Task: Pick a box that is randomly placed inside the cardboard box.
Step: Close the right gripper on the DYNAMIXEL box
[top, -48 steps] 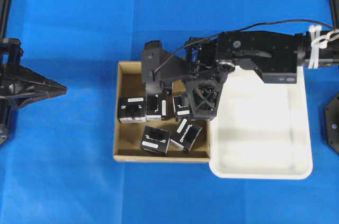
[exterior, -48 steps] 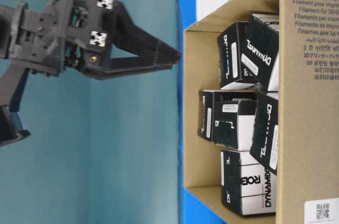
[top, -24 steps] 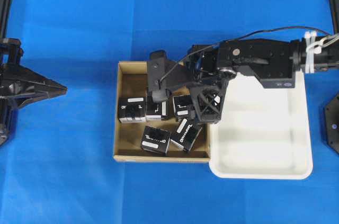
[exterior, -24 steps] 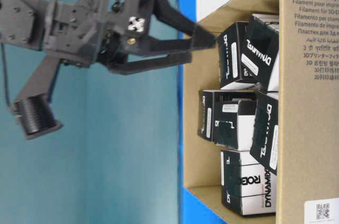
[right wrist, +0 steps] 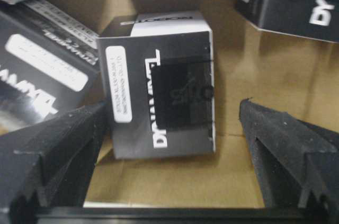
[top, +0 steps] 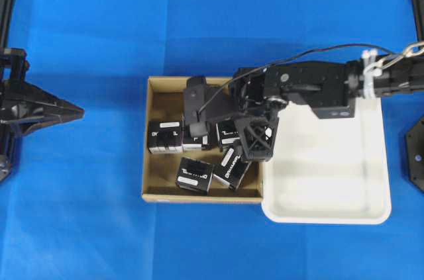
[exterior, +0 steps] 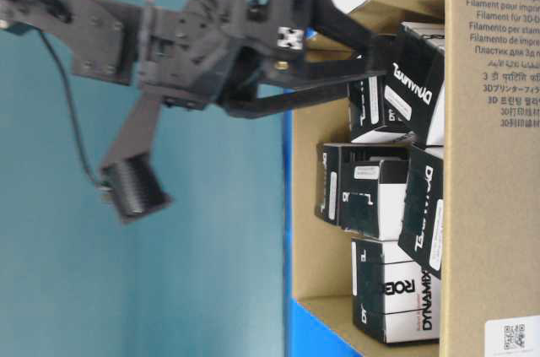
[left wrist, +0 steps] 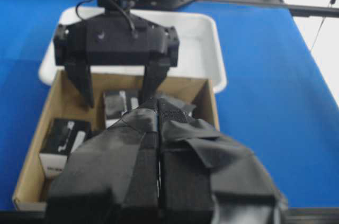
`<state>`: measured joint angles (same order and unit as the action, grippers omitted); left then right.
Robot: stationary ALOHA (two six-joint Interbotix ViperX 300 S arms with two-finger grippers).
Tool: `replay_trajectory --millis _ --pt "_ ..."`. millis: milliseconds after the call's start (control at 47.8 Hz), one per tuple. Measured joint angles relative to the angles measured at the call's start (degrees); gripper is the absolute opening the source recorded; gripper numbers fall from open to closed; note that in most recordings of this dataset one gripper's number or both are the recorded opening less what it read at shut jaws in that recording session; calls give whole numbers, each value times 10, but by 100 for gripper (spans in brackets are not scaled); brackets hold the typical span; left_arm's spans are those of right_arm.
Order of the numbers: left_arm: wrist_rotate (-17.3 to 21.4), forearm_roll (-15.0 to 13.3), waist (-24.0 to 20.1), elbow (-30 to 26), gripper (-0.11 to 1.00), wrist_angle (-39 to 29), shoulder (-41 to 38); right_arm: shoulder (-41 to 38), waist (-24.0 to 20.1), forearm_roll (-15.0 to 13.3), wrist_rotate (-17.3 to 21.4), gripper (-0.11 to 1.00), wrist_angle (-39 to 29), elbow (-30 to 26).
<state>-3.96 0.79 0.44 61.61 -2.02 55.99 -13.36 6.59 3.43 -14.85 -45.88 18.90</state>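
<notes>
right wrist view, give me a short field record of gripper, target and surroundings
right gripper: open, a finger on each side of the target, not touching
target: small black cuboid carton with white lettering, lying flat
container: shallow brown cardboard box
neighbours: more black cartons close around it
beside container: white plastic tray
left gripper: shut, away from the box

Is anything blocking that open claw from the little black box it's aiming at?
Nothing visible: the right gripper is open, with the box bare between its fingers. A neighbouring carton crowds the left finger.
</notes>
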Motion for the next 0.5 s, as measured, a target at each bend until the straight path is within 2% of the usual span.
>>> replay_trajectory --millis 355,439,502 --pt "0 0 6 1 -7 -5 0 -16 0 0 5 97 34 0" --pt "0 0 6 0 -7 -5 1 -16 -2 0 5 87 34 -1" --pt "0 0 6 0 -7 -5 1 -17 -4 0 5 73 33 -4"
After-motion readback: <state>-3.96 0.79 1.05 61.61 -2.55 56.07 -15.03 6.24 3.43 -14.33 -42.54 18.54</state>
